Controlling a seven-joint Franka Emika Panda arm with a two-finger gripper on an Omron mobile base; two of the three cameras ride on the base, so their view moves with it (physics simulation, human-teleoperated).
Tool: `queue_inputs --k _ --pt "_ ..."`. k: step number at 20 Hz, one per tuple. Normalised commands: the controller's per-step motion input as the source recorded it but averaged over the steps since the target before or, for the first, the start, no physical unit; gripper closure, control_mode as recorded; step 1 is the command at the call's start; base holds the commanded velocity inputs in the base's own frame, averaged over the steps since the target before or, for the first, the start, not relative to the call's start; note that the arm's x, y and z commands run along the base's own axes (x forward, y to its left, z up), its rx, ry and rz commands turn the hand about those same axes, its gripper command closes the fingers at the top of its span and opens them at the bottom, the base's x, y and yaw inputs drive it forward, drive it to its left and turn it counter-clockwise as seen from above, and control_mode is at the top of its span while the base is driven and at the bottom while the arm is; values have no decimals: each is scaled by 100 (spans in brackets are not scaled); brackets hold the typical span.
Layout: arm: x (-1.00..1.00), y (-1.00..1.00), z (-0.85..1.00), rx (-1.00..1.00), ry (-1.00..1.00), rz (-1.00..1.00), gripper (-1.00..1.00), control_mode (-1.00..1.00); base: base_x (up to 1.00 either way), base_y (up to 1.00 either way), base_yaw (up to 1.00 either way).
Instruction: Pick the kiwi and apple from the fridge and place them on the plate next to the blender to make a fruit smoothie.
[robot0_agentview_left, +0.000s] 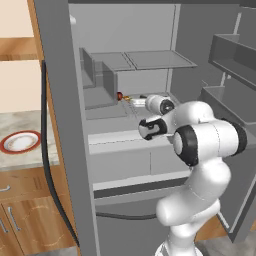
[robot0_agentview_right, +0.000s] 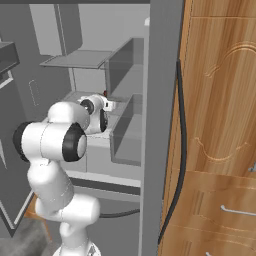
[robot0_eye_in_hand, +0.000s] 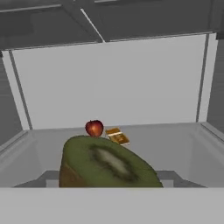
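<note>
While kiwi (robot0_eye_in_hand: 105, 164) near: apple (robot0_eye_in_hand: 94, 128) beyond.

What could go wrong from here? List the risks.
1. The kiwi sits very close in front of the hand in the hand view; whether the jaws hold it can't be told, so it could slip on withdrawal.
2. The apple and a small orange item lie just behind it; pushing deeper may knock them.
3. The plate sits outside the fridge, past its wall, so the carry risks bumping it.
</note>
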Motion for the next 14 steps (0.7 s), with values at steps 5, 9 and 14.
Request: queue_inputs --k 5,9,14 --pt "-100 5 100 -4 23 12 100 -100 0 0 0" --pt "-100 1 100 -1 38 7 100 -100 0 0 0" --pt "-100 -2 35 -6 42 0 100 -100 0 0 0"
